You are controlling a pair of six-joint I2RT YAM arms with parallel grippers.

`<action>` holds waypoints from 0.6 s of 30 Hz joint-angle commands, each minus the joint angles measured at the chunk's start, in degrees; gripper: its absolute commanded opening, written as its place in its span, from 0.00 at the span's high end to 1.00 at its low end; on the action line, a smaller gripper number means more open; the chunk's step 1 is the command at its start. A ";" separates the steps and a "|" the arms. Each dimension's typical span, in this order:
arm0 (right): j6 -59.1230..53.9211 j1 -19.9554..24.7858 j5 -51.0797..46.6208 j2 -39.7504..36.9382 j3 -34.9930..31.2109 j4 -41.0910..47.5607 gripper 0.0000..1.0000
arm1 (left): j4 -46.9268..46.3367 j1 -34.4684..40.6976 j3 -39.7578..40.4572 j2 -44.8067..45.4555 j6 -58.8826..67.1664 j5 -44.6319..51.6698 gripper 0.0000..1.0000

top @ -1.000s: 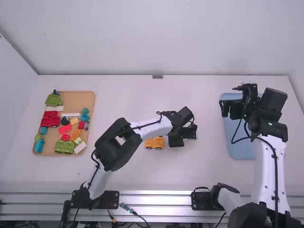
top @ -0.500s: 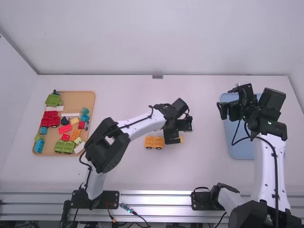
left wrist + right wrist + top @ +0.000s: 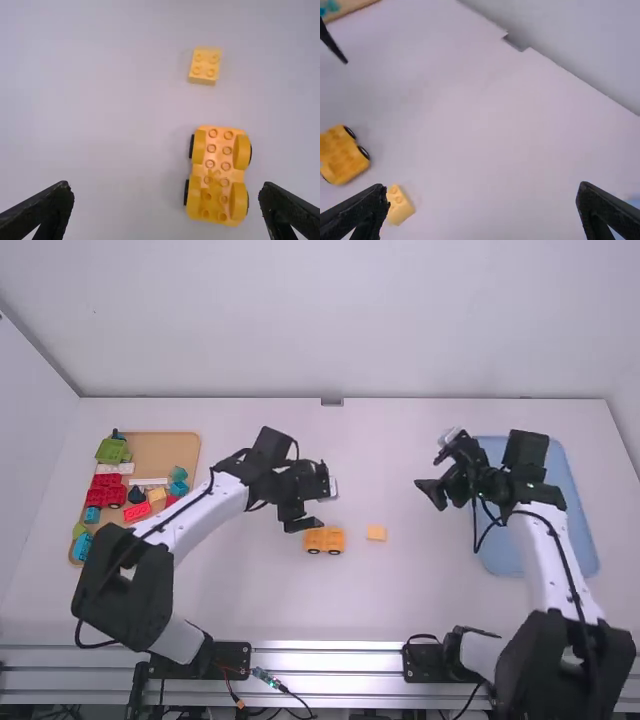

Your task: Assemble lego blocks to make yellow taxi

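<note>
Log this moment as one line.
left gripper: open, empty | right gripper: open, empty | wheeled base and yellow block: apart on table | taxi: unfinished

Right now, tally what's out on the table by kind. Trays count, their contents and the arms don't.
Wheeled base: 1
Loose block: 1
Trays: 2 (brown, blue)
Total: 4
</note>
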State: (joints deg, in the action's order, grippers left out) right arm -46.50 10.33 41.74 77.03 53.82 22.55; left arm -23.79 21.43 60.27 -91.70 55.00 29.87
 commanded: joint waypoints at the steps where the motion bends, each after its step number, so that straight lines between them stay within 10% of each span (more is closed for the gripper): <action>1: -6.10 -2.25 -2.27 3.36 -0.33 -2.73 0.01 | 3.84 -0.96 -3.97 2.13 -2.56 3.78 0.01; 18: -13.77 -14.23 -2.62 12.10 -1.51 -4.44 0.01 | 18.77 -0.13 -16.30 2.11 8.66 8.20 0.01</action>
State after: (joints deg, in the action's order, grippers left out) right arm -56.01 -2.96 37.54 87.96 53.58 18.04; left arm -4.99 20.99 45.08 -91.05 58.54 33.98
